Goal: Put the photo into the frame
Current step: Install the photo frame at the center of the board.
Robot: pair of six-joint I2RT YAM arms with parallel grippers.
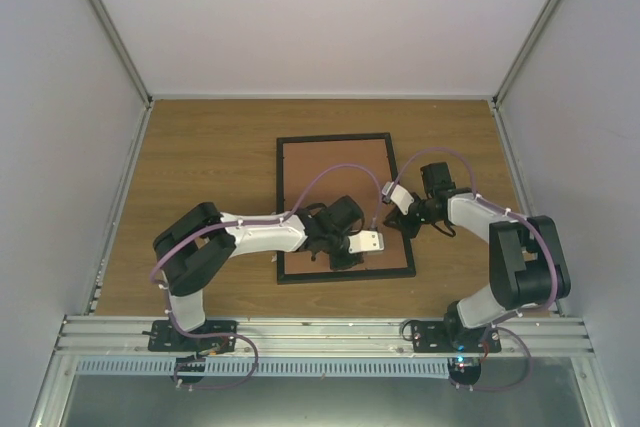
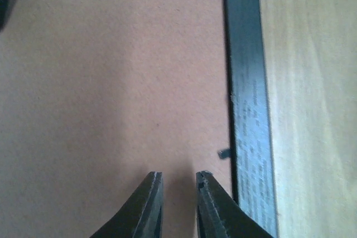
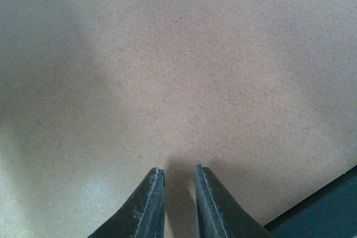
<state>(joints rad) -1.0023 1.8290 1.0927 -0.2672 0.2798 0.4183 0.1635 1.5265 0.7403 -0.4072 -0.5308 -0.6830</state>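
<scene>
Jaws narrowly apart, empty: left tool (image 2: 178, 175), right tool (image 3: 179, 168), both over backing board (image 2: 111, 82). Just right of left tool, frame (image 2: 248, 110) rail: likely light, stiff; pinch outer edge. Photo unseen.

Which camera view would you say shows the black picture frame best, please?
The top external view: the frame appears almost whole, a black rectangle around the brown board. The left wrist view shows only a stretch of one rail; the right wrist view, just a dark sliver at bottom right.
</scene>
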